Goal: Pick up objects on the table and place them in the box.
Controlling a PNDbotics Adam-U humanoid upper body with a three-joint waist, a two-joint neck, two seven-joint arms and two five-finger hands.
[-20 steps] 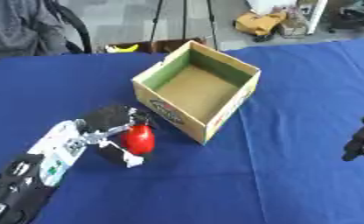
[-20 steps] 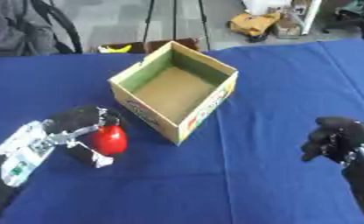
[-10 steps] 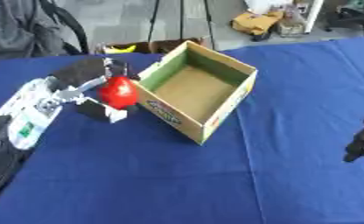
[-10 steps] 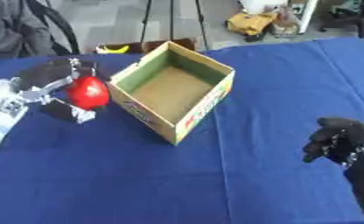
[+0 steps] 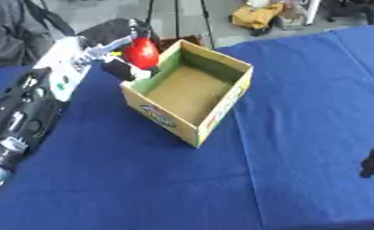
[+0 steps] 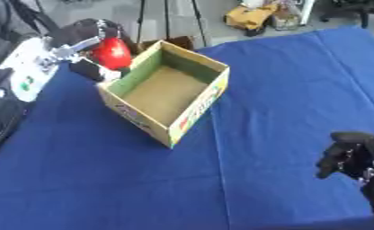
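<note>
A round red object (image 5: 142, 52) is held in the air by my left hand (image 5: 117, 32), whose fingers curl round it. It hangs just outside and above the far left wall of the open cardboard box (image 5: 189, 95), which stands on the blue table (image 5: 284, 117) and looks bare inside. My right hand (image 6: 353, 154) hovers at the right edge, fingers curled and holding nothing.
Behind the table's far edge stand tripod legs (image 5: 177, 18) and a yellow bundle (image 5: 257, 16) on the floor. A dark chair (image 5: 17, 33) sits at the far left. Blue cloth stretches right of and in front of the box.
My left hand has lifted the red object from the table beside the box and carried it up and away to the box's far left wall. The camera view also shifted.
</note>
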